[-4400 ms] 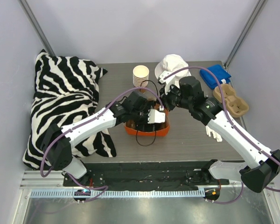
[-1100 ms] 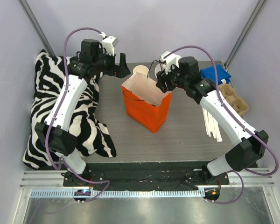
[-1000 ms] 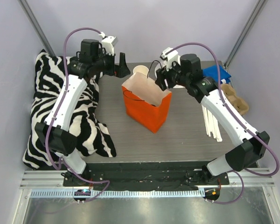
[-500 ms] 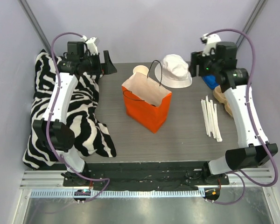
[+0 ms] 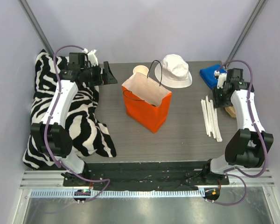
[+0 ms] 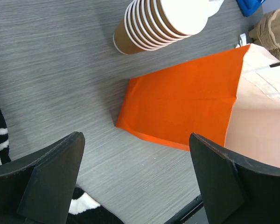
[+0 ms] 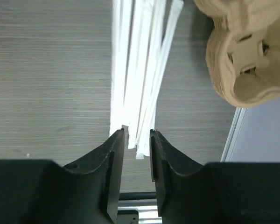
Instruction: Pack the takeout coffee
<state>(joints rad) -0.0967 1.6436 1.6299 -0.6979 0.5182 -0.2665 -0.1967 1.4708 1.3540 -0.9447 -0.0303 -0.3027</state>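
The takeout coffee is out of view in every frame. An orange paper bag (image 5: 147, 109) stands upright and open-topped at mid-table; the left wrist view shows its side (image 6: 182, 109). My left gripper (image 5: 107, 74) hovers at the back left, by the pillow, with its jaws wide open and nothing between them (image 6: 140, 186). Over at the right edge my right gripper (image 5: 219, 100) hangs above the white straws (image 7: 140, 70). Its jaws (image 7: 136, 140) stand a narrow gap apart and hold nothing.
A stack of lidless paper cups (image 5: 140, 71) (image 6: 154, 23) stands behind the bag, with a white bucket hat (image 5: 175, 70) beside it. A blue cloth (image 5: 210, 74) lies at the back right. The pulp cup carrier (image 7: 245, 56) sits under my right arm. A zebra pillow (image 5: 65, 116) fills the left side.
My right arm has swung from the back right corner down over the straws and carrier, and its jaws have widened. The left arm has pulled back from the bag towards the pillow.
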